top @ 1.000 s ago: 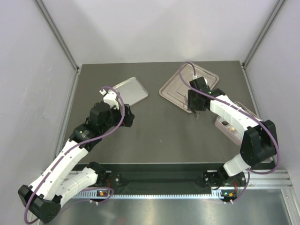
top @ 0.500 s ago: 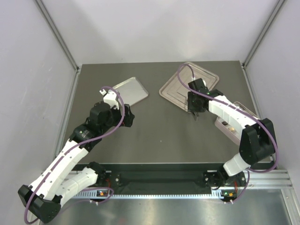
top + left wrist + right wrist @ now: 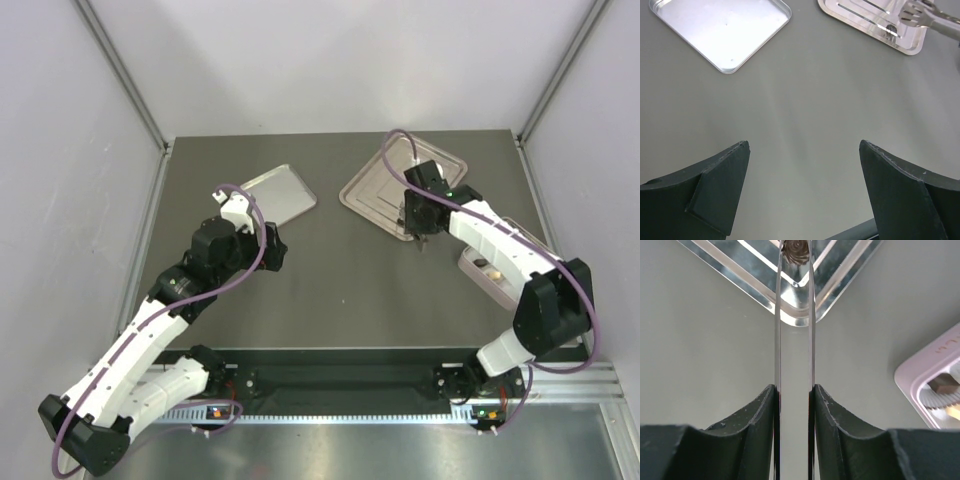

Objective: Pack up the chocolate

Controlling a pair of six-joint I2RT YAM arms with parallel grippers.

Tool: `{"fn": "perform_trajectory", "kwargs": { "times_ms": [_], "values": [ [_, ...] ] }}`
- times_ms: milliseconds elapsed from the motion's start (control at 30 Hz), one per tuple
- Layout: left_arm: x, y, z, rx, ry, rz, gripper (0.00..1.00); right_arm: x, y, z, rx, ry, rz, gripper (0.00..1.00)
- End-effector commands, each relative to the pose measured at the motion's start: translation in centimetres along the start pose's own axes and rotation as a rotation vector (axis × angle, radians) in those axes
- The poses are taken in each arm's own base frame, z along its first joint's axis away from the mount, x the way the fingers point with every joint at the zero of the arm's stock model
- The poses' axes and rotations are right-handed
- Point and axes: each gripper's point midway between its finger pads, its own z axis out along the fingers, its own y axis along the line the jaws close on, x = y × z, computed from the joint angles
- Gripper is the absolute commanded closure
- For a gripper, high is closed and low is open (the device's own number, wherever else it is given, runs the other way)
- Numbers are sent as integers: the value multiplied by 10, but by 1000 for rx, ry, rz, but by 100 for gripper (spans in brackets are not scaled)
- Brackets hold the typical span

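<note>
- One dark swirly chocolate [image 3: 796, 251] sits right between the tips of the tongs [image 3: 777, 330]. As far as I can see it touches both blades. It's over the near corner of the grooved tray [image 3: 840, 275].
- Two more chocolates [image 3: 941, 384], one dark and one tan, sit in pleated paper cups inside the pink box [image 3: 920, 371]. The box is by the worktop's right edge, partly under the right arm in the top view.
- The worktop [image 3: 340, 280] is dark grey and matte, and it looks pretty evenly lit.
- The grooved tray is toward the far edge, right of the middle, turned so a corner points at the arms.
- A plain tray [image 3: 272, 192] lies left of the middle, well apart from the grooved one. It's shiny and also turned at an angle.
- The room has pale walls on three sides, with metal posts running up from the far corners.
- The right claw [image 3: 794, 390] has both fingers squeezed in on the tongs' two blades, holding them to a narrow gap.
- The left claw [image 3: 802, 175] is spread wide and hovers over the grey surface near the plain tray, touching neither tray.
</note>
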Motion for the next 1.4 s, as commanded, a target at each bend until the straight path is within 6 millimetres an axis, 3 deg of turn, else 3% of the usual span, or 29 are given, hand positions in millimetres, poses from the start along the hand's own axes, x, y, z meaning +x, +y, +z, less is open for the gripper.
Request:
{"fn": "perform_trajectory", "kwargs": {
  "times_ms": [0, 300, 667, 800, 1000, 1367],
  "values": [
    [-9, -6, -2, 24, -40, -12, 4, -22, -7, -34, 12, -87, 27, 70],
    [-1, -13, 1, 61, 9, -7, 4, 0, -52, -77, 119, -71, 132, 70],
    [-3, -29, -10, 162, -1, -10, 4, 52, -122, -126, 224, -52, 306, 70],
    [-3, -32, -13, 177, 0, -1, 4, 70, -145, -132, 267, -29, 376, 70],
    [-7, -35, -19, 202, -23, 1, 4, 89, -162, -132, 315, 2, 439, 70],
    [-7, -35, -17, 201, -20, -2, 4, 89, -184, -141, 445, -13, 566, 70]
  ]
}}
